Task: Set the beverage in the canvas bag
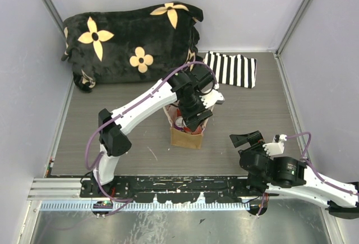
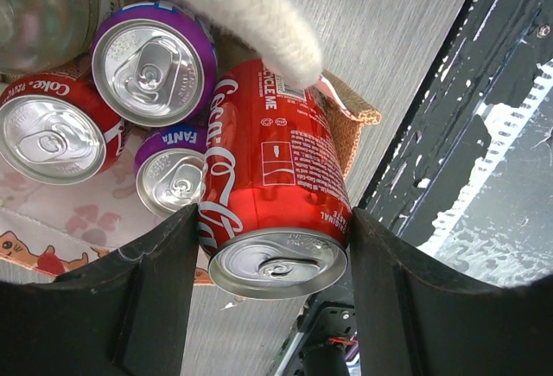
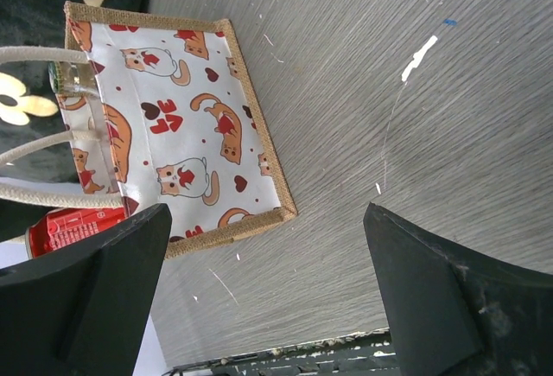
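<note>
The canvas bag (image 1: 187, 137) stands mid-table, a tan tote with cream handles and a cat print on its pale side (image 3: 181, 125). My left gripper (image 1: 193, 118) is right above it, shut on a red Coca-Cola can (image 2: 272, 194) held by its sides near the top. The can's far end is at the bag's mouth, beside a tan corner (image 2: 356, 113) and under a cream handle (image 2: 251, 13). Inside the bag are another Coke can (image 2: 52, 134) and two purple Fanta cans (image 2: 151, 65). My right gripper (image 1: 249, 139) is open and empty, to the right of the bag.
A black plush cushion with cream flowers (image 1: 129, 42) lies at the back left. A black-and-white striped cloth (image 1: 233, 69) lies at the back right. Grey walls close in the table on three sides. The metal mounting rail (image 1: 168, 185) runs along the near edge.
</note>
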`<state>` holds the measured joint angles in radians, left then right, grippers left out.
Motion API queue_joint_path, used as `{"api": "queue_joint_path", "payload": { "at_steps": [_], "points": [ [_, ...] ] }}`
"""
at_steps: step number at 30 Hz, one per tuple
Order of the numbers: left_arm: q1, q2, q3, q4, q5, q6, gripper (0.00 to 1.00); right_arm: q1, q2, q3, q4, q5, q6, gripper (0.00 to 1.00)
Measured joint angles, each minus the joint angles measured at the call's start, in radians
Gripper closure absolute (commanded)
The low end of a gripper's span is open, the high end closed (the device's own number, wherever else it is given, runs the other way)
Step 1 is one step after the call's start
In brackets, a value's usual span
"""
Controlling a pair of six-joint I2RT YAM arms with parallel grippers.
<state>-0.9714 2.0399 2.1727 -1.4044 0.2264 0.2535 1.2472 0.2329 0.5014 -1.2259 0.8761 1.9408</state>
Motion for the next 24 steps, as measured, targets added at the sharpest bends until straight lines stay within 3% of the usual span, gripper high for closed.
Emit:
{"api": "queue_joint_path", "payload": {
  "at_steps": [10, 24],
  "points": [
    [0.000, 0.122, 0.107, -0.062, 0.001, -0.032, 1.00, 0.000, -0.013, -0.008, 0.001, 0.002, 0.003, 0.00],
    [0.002, 0.140, 0.091, -0.068, -0.008, -0.126, 1.00, 0.000, -0.022, -0.023, 0.000, 0.002, 0.008, 0.00]
  ]
}}
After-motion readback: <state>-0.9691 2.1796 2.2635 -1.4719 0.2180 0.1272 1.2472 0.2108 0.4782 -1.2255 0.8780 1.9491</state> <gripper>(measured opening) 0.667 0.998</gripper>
